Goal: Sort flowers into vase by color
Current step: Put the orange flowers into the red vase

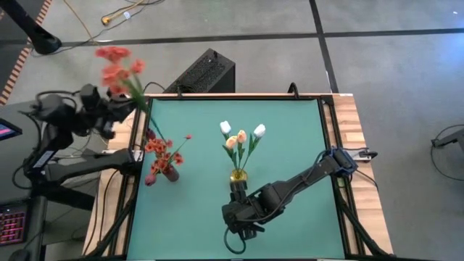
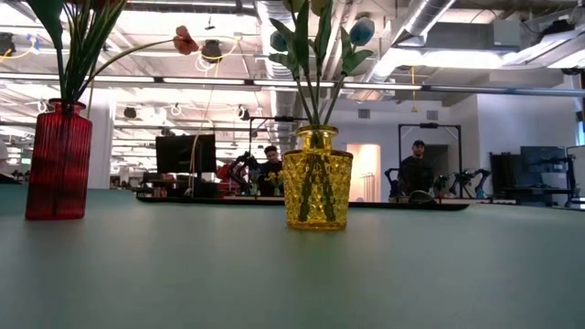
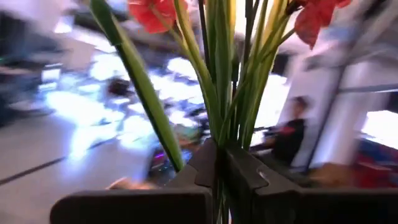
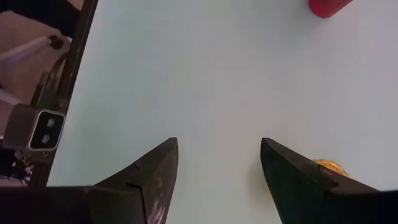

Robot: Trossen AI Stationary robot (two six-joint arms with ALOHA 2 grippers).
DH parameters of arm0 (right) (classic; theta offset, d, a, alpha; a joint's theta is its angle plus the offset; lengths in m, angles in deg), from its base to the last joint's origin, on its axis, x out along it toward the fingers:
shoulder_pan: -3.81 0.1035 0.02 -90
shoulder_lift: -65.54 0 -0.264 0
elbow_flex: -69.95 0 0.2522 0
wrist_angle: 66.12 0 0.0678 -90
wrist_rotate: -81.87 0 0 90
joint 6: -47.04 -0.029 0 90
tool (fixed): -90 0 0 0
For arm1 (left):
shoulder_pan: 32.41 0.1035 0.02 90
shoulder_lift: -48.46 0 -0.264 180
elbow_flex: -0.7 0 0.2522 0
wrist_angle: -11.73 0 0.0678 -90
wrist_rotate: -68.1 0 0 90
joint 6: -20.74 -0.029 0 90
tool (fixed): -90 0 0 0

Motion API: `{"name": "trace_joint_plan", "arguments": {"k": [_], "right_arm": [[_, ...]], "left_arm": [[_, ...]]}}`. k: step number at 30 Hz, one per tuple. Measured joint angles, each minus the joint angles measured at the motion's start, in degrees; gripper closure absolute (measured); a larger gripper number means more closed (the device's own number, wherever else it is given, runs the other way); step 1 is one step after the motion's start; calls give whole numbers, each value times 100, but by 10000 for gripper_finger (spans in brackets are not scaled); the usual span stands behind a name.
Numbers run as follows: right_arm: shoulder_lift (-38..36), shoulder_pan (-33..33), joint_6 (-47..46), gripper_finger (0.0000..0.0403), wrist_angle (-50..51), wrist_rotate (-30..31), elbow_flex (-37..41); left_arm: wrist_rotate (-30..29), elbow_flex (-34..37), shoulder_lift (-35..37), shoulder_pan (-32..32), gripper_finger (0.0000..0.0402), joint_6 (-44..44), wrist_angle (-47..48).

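Observation:
My left gripper is raised beside the table's far left corner and is shut on a spray of red-orange flowers. A red vase at the table's left holds more red-orange blossoms and dark buds. A yellow vase at mid-table holds white and peach tulips. My right gripper hovers open just on the near side of the yellow vase, with nothing between its fingers. Neither gripper shows in the low view. My left gripper pinches several thin green stems of the red-orange flowers between its two fingers. The stems run on past the fingertips to the blossoms. The spray is lifted clear of the table. How far down the stems the hold sits is hidden by the fingers.
A black box stands on the floor behind the table's far edge. Open green tabletop lies right of the yellow vase and between the two vases. In the low view, people sit in the room beyond the table.

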Motion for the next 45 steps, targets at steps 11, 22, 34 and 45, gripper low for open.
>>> {"name": "trace_joint_plan", "arguments": {"k": [11,22,34,45], "right_arm": [[0,-158,385,149,-209,25,-2],[0,-403,1386,149,-392,161,-2],[0,-722,1403,149,-520,-450,-2],[58,-524,1393,149,-793,-468,-2]], "left_arm": [[1054,4,-791,-549,401,720,-1061],[-638,-300,-1940,-3365,401,-738,-761],[-2336,-800,-2184,-6191,401,-1894,-180],[-4582,-362,-3103,-8903,401,-2982,-129]]}}
